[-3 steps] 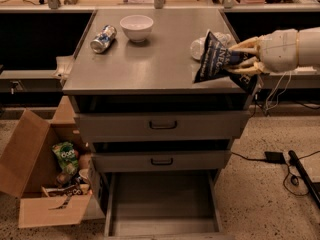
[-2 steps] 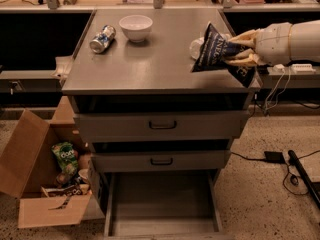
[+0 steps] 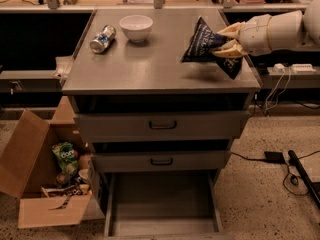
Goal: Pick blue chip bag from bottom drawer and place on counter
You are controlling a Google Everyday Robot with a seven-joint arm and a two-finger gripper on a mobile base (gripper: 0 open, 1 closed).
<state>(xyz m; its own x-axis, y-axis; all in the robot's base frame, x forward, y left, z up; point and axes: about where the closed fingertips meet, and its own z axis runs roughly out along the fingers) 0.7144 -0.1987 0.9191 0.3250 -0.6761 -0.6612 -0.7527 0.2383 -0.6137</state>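
The blue chip bag (image 3: 206,44), dark navy foil with white lettering, hangs in my gripper (image 3: 226,40) over the right part of the grey counter (image 3: 150,66). The gripper comes in from the right on a pale arm and is shut on the bag's right side, holding it just above the counter top. The bottom drawer (image 3: 162,204) stands pulled open at the foot of the cabinet, its flat grey floor bare.
A white bowl (image 3: 136,27) and a tipped can (image 3: 102,38) sit on the counter's far left. Two shut drawers with black handles (image 3: 162,125) lie below. An open cardboard box (image 3: 42,184) with a green snack bag (image 3: 65,157) stands at the left. Cables (image 3: 280,159) lie on the floor at the right.
My gripper has carried the blue chip bag to the left, from the counter's right edge to further over its top.
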